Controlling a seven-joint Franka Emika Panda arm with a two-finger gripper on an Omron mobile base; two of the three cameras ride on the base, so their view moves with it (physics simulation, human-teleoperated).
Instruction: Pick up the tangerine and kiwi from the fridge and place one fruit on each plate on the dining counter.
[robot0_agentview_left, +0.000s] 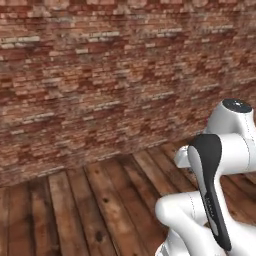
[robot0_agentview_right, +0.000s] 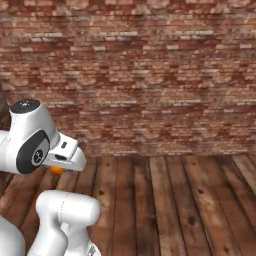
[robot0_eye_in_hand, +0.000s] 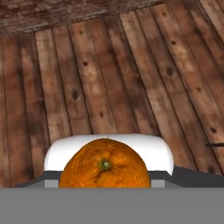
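The end effector (robot0_eye_in_hand: 105, 186) was pinching the tangerine (robot0_eye_in_hand: 105, 164) above the plank floor (robot0_eye_in_hand: 109, 78) near the brick wall (robot0_agentview_right: 150, 65) — a carry best done level with the grip kept firm — its stem dimple facing the hand camera, round, with no clear long axis.

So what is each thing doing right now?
tangerine: held in the gripper, up off the wooden floor.
gripper: shut on the tangerine.
wooden floor: bare planks under the hand.
brick wall: standing ahead, beyond the planks.
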